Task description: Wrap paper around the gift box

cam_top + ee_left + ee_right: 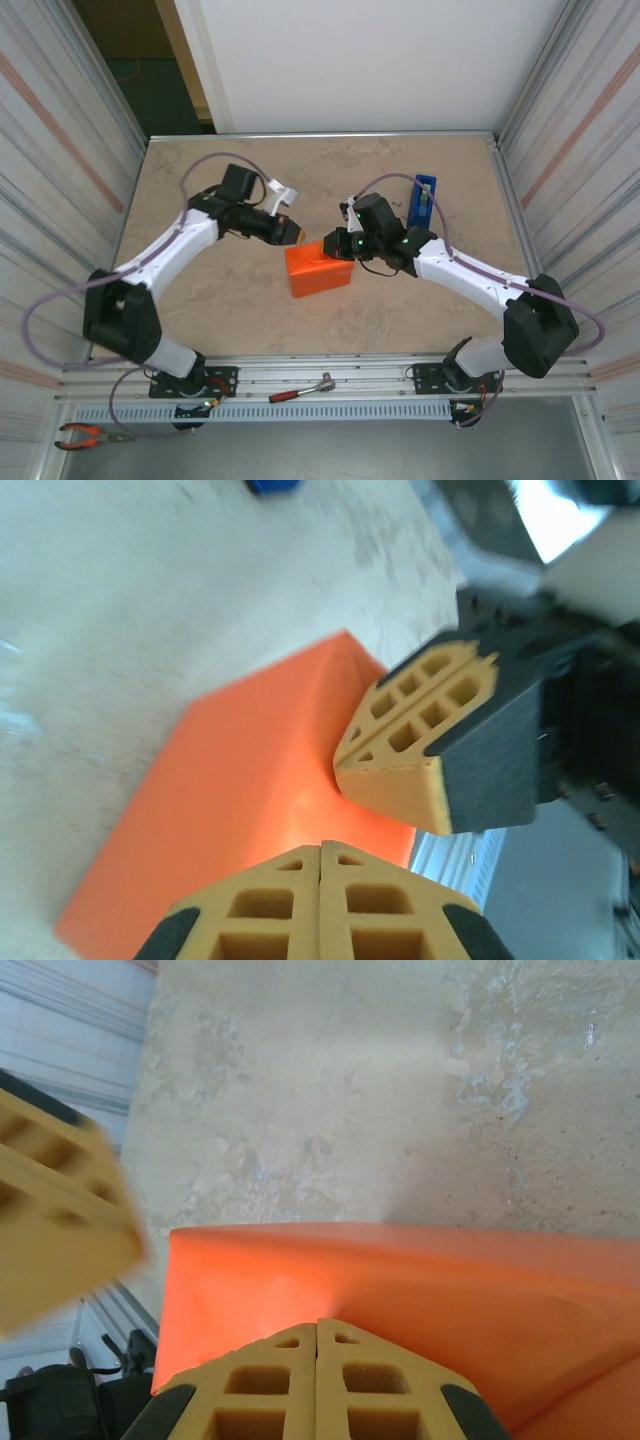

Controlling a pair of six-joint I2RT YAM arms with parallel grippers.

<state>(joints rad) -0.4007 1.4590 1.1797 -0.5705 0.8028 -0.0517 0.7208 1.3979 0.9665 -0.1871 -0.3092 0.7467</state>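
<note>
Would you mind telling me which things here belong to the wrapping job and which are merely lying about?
Job: orange paper, already folded into a box shape; left gripper; right gripper; probably the blue tape dispenser.
Lying about: red-handled ratchet; orange-handled pliers.

Blue tape dispenser (422, 201) upright at far right of mottled beige tabletop (200, 300). Red-handled ratchet (303, 389) lying flat on aluminium rail (370, 378) along near edge, about mid-length. Orange-handled pliers (85, 435) at lower left, below rail on grey ledge.
</note>
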